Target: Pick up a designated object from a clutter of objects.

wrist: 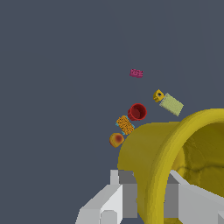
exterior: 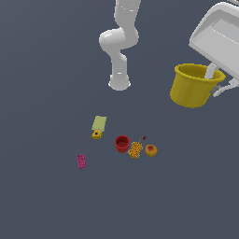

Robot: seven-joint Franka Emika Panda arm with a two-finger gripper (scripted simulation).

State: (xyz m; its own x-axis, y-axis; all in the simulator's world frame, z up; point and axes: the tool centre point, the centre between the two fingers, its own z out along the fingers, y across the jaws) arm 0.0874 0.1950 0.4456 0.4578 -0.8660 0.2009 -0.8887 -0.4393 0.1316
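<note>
Yellow cup (exterior: 190, 87) gripped at its rim by the claw (exterior: 215, 80), raised well clear of the red cup (exterior: 122, 143) on the bench (exterior: 42, 200).

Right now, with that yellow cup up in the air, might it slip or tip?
The yellow cup probably stays stiff: its wall shows no dent. The gripper pinches only one side of the rim, so it may tilt. Its glossy-looking surface could slip.

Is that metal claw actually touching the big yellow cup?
Touching. The wrist view shows the end effector with one finger on each side of the yellow cup wall, pinching its rim. No gap shows.
</note>
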